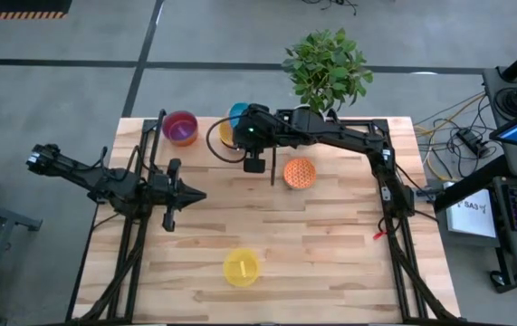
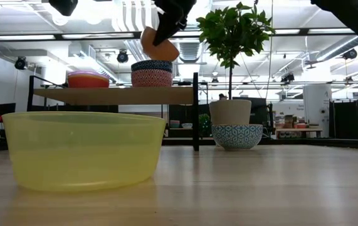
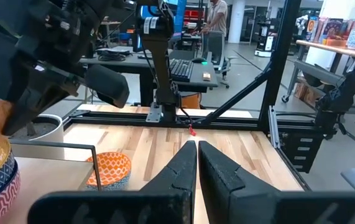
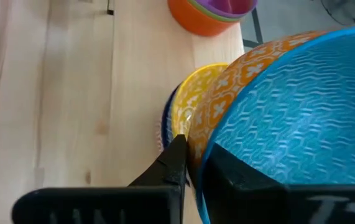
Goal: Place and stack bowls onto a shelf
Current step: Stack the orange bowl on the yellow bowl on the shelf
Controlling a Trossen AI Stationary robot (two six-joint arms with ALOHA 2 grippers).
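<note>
right arm: reaches in from the right edge toward the far edge of the tabletop, forearm running along that edge
right gripper (image 1: 253, 164): near the middle of the far edge, fingers (image 4: 176, 163) clamped on a bowl rim, bowl tilted
left arm: along the left edge, elbow out past it
left gripper (image 1: 196, 195): left-centre of the tabletop, fingers (image 3: 183, 167) closed together, holding nothing
</note>
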